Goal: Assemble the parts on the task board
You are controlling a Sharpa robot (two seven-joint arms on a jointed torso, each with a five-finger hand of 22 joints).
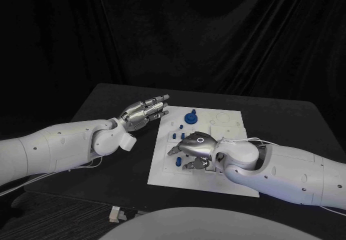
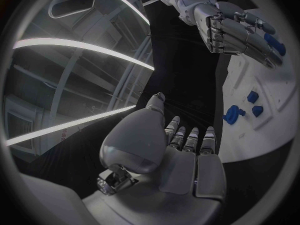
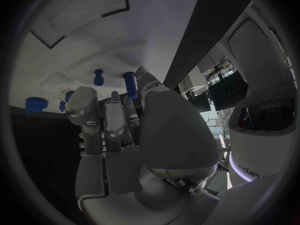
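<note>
— What's nearest you?

— My right silver many-fingered hand (image 1: 196, 146), low over the near half of the flat white plastic task board (image 1: 232, 131). Its fingers are partly bent above the board; from my side I cannot tell whether they hold a piece.

— And the parts?

— Several small blue plastic parts (image 1: 179, 135) lie or stand just beside that hand, towards the board's left edge. Farther back one taller blue knob-shaped part (image 1: 190, 118) stands upright in the board.

— The other hand?

— My left silver hand (image 1: 146, 112) hangs at the board's far left edge, fingers stretched out and apart, holding nothing.

— How far along?

— I'd judge early to midway: one knob seated, several small pieces standing in the board, empty recesses at the far right.
</note>
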